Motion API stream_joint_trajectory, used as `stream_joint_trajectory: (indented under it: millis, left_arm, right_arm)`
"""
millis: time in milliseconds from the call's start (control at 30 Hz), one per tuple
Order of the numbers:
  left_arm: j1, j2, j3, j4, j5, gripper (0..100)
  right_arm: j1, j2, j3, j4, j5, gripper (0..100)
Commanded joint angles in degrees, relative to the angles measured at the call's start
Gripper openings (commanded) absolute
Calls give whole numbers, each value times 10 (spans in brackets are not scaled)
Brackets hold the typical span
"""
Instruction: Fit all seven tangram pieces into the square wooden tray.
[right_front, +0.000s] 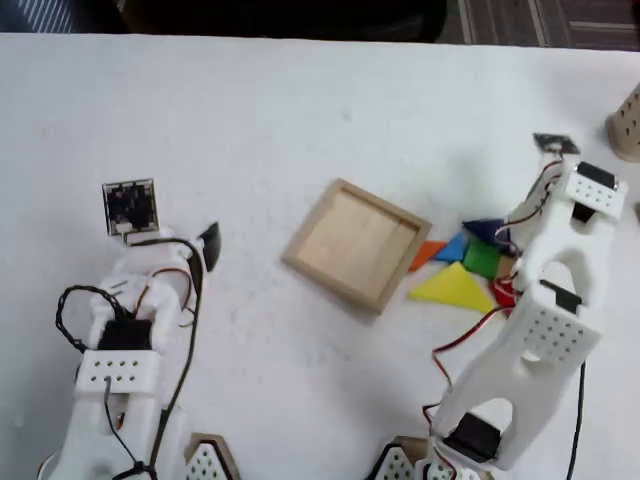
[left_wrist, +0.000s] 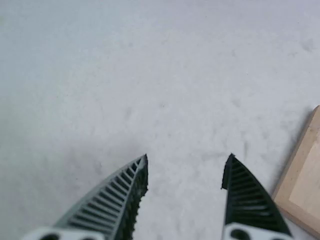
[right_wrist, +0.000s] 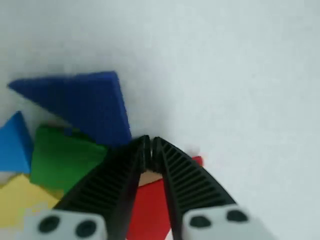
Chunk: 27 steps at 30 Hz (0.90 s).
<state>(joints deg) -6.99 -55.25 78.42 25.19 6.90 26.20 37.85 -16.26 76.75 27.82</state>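
The square wooden tray (right_front: 355, 243) lies tilted mid-table with nothing in it; its corner (left_wrist: 302, 190) shows in the left wrist view. The tangram pieces cluster just right of it: orange (right_front: 428, 252), light blue (right_front: 452, 248), dark blue (right_front: 485, 230), green (right_front: 480, 258), yellow (right_front: 452, 285) and red (right_front: 505, 292). My right gripper (right_wrist: 150, 141) is shut, its tips over the edge of the dark blue triangle (right_wrist: 80, 102), with the red piece (right_wrist: 150, 205) and green piece (right_wrist: 62, 157) beneath its fingers. My left gripper (left_wrist: 187, 160) is open over bare table, left of the tray.
The white table (right_front: 300, 110) is bare at the back and the left. The right arm (right_front: 545, 290) covers part of the pile. A perforated wooden object (right_front: 627, 125) stands at the far right edge. Both arm bases sit at the front edge.
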Motion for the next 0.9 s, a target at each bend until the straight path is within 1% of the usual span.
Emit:
stream_joint_trajectory:
  millis: [0, 133, 200, 267, 333, 433, 533, 600, 733, 867]
  left_arm:
    - [-2, 2, -2, -15, -5, 247]
    - [-2, 2, -2, -14, -5, 247]
    - [-2, 2, -2, -14, -5, 246]
    - [-2, 2, -2, -13, -5, 246]
    - [-3, 2, -2, -13, -5, 246]
    - [-3, 2, -2, -13, -5, 246]
    - [-3, 2, -2, -13, -5, 246]
    - [-3, 2, -2, -13, -5, 246]
    - [-3, 2, -2, -13, -5, 246]
    - [-4, 2, -2, -13, -5, 246]
  right_arm:
    - [-33, -150, 180, -45, 21, 18]
    - [-65, -324, 357, -142, 13, 18]
    - [-73, -397, 397, -168, -24, 22]
    - [-75, -450, 410, -172, -69, 25]
    - [-85, -480, 408, -145, -106, 63]
    - [-141, -495, 406, -87, -135, 142]
    - [-218, -494, 411, -47, -169, 137]
    - [-266, -494, 411, -37, -220, 121]
    - [-328, -492, 413, -60, -326, 117]
    - [-349, -453, 447, -114, -405, 138]
